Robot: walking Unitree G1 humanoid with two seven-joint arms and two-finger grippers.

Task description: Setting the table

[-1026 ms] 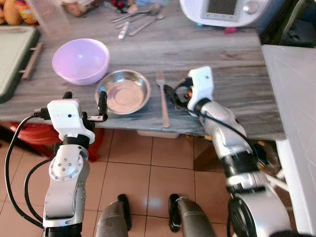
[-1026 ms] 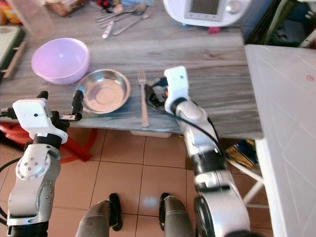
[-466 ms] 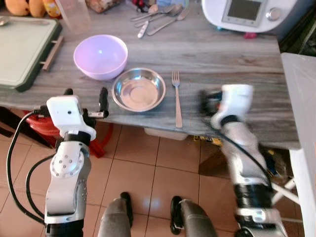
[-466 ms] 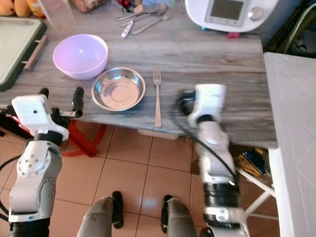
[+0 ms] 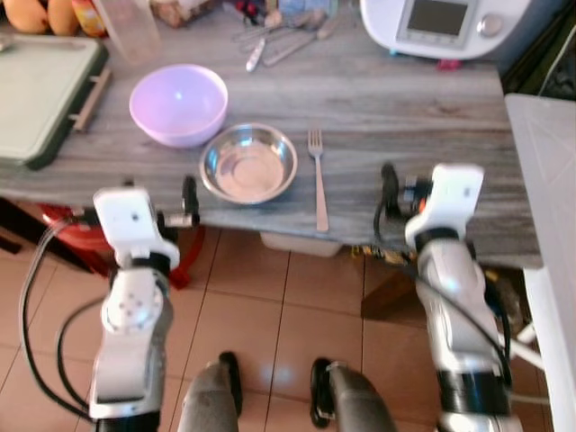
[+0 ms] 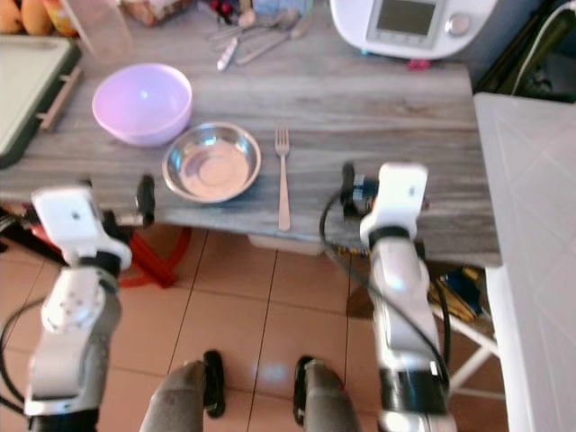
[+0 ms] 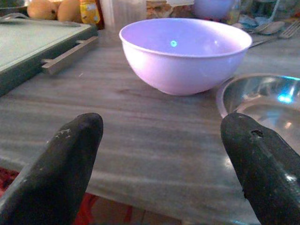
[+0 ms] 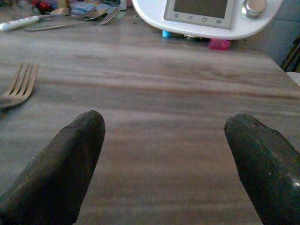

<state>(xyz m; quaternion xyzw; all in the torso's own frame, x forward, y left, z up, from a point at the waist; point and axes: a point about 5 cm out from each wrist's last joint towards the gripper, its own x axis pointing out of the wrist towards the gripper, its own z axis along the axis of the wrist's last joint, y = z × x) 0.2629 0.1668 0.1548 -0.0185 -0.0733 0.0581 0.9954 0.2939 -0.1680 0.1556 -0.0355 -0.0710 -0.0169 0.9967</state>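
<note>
Stainless steel catches the light at the near edge of the grey wood-grain table (image 5: 405,108), where a shallow round metal bowl (image 5: 248,163) sits with a silver fork (image 5: 319,178) lying just beside it on the robot's right, tines pointing away from the robot and handle toward the table's front edge. A glossy lilac plastic bowl (image 5: 178,103) stands just behind and to the left of the metal bowl, the two close together but whether they touch cannot be told. The left pincer (image 7: 159,154) hovers at the table's front edge, its two black fingers (image 7: 65,164) spread wide and holding nothing, the lilac bowl straight ahead between them and the metal bowl's rim near the right-hand finger. The right pincer (image 8: 168,159) hangs low over bare tabletop to the right of the fork, fingers (image 8: 63,159) likewise wide apart and empty, well clear of the fork's tines. Farther back, a loose cluster of spare cutlery (image 5: 279,36) lies near the table's far side, next to a white kitchen appliance with a grey screen and a round knob (image 5: 441,22). A pale green tray with a wooden handle (image 5: 40,85) occupies the far left, with orange-yellow fruit (image 5: 40,13) behind it. Terracotta floor tiles (image 5: 270,315) show below the table.
</note>
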